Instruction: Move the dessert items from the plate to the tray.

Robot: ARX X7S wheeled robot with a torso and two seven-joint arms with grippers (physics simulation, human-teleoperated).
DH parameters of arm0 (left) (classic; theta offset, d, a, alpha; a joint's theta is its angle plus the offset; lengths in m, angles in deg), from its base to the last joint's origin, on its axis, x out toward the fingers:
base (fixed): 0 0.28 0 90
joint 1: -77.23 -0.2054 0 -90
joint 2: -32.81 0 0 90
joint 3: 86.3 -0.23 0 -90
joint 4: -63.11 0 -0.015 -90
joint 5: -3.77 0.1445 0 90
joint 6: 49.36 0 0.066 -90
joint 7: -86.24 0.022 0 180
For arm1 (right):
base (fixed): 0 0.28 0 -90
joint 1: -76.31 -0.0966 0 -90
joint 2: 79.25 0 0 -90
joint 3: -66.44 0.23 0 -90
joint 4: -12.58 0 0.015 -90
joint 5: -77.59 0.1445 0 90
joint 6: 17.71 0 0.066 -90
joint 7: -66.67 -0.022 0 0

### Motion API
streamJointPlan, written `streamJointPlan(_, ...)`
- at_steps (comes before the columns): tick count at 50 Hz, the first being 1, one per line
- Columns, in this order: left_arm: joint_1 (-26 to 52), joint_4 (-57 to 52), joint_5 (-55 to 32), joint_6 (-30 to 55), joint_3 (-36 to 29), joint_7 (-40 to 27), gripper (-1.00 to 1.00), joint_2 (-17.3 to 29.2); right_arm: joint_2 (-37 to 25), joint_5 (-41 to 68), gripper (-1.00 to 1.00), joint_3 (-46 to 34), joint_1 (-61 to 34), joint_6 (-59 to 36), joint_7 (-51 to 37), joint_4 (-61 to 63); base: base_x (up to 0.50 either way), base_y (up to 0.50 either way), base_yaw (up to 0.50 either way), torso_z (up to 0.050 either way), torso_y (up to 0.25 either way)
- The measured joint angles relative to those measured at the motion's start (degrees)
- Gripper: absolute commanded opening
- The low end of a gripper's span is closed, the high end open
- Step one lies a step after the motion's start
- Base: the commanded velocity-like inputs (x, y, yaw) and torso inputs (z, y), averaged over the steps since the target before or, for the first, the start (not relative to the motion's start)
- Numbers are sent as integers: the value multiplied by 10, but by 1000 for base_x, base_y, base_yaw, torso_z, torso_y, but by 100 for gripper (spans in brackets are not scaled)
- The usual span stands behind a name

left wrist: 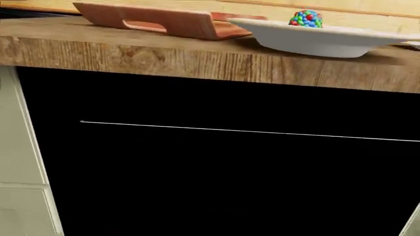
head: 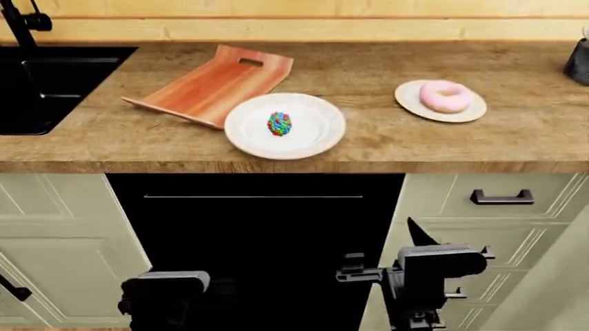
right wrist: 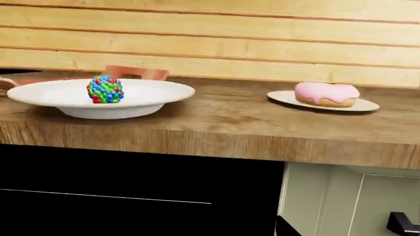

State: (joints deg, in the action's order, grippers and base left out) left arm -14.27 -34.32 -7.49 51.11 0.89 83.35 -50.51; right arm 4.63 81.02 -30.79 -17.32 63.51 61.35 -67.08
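Observation:
The reddish-brown tray (head: 216, 83) lies on the counter at the back left, one end right beside a large white plate (head: 313, 141). A ball of red, blue and green candy beads (head: 280, 123) sits in the middle of that plate. The same ball (left wrist: 306, 18) (right wrist: 105, 89) shows in both wrist views. To the right, a pink-frosted donut (head: 445, 96) (right wrist: 326, 93) rests on a smaller plate (head: 410, 103). My left gripper (head: 165, 281) and right gripper (head: 416, 238) hang low in front of the cabinets, below the counter edge. Their jaws do not show clearly.
A black sink (head: 55, 83) with a faucet (head: 18, 21) is set into the counter at the left. A black appliance front (head: 253, 234) fills the space under the counter, with pale cabinets and a drawer handle (head: 501, 198) beside it. A dark object (head: 578, 62) stands at the far right.

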Motion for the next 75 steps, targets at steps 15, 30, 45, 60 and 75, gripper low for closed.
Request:
streamJointPlan(15,-153,-47,-104,141,138,35,100,95,-54,191,100,115,-296,-515,34,311,0,0,0,50,0)
streamJointPlan(30,-144,560,-21,-109,201,54,100,62,-117,227,100,120,-589,-683,74,123,0,0,0,50,0)
streamJointPlan(45,-186,768,67,-118,244,14,100,8,-163,217,100,48,-720,-694,109,-16,267,159,0,4,0)
streamJointPlan(60,-184,812,96,-107,271,14,100,-11,-174,247,100,27,-772,-718,142,-21,500,135,0,0,0)
streamJointPlan(75,-181,821,103,-94,288,28,100,-24,-169,261,100,12,-775,-721,152,-29,500,-74,0,0,0)
